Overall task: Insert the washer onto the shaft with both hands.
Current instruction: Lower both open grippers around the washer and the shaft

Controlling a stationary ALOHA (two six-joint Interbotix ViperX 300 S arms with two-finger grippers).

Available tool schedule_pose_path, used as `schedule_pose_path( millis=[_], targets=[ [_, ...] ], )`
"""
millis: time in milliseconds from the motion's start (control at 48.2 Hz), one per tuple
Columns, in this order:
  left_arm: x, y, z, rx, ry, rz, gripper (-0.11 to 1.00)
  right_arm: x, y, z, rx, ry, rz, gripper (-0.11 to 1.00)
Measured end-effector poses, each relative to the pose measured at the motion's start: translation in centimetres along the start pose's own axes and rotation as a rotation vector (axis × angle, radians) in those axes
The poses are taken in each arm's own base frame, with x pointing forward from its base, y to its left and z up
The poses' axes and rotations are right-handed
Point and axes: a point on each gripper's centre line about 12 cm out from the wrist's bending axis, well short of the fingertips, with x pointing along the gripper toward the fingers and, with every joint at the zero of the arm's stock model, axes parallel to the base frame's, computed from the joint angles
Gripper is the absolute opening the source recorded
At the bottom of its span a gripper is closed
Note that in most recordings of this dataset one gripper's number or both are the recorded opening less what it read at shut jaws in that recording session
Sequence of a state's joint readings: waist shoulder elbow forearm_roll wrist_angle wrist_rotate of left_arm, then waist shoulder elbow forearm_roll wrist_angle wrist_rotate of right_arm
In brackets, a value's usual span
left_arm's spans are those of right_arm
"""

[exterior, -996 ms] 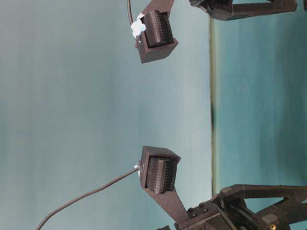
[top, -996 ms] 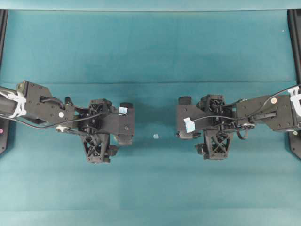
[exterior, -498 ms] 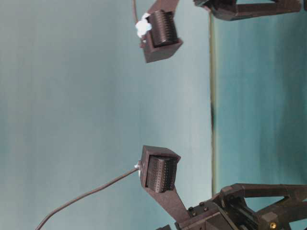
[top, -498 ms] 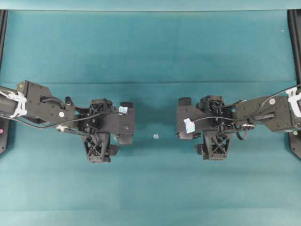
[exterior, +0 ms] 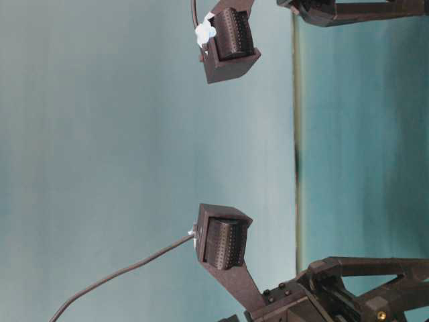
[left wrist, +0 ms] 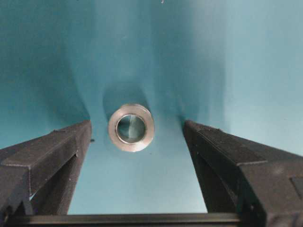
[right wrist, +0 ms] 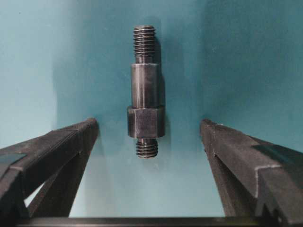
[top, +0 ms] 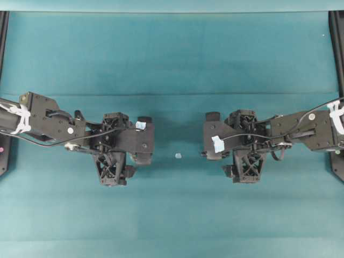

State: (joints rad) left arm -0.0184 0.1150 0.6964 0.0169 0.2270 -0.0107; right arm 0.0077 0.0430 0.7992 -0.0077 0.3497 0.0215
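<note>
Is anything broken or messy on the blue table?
Nothing looks broken or spilled. The washer lies flat between the open left gripper's fingers, and the shaft lies between the open right gripper's. Only a tiny pale speck sits between the arms.

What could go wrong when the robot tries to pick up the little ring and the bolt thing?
The washer lies flat on the cloth between the open left gripper's fingers, so they might slide over it or push it away. The shaft lies on its side between the open right gripper's fingers; being round, it could roll or tilt when squeezed. Both are tiny, so lining up hole and threaded end may miss.
</note>
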Motion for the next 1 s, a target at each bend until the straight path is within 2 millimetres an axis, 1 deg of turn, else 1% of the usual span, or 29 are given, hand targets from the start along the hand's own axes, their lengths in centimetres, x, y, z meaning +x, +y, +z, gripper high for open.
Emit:
schedule_pose_path(
  millis=[996],
  targets=[
    [0.0,0.0,0.02,0.001,-0.002,0.0,0.9,0.0,-0.52,0.11,0.017,-0.009,-0.005,0.87]
  ],
)
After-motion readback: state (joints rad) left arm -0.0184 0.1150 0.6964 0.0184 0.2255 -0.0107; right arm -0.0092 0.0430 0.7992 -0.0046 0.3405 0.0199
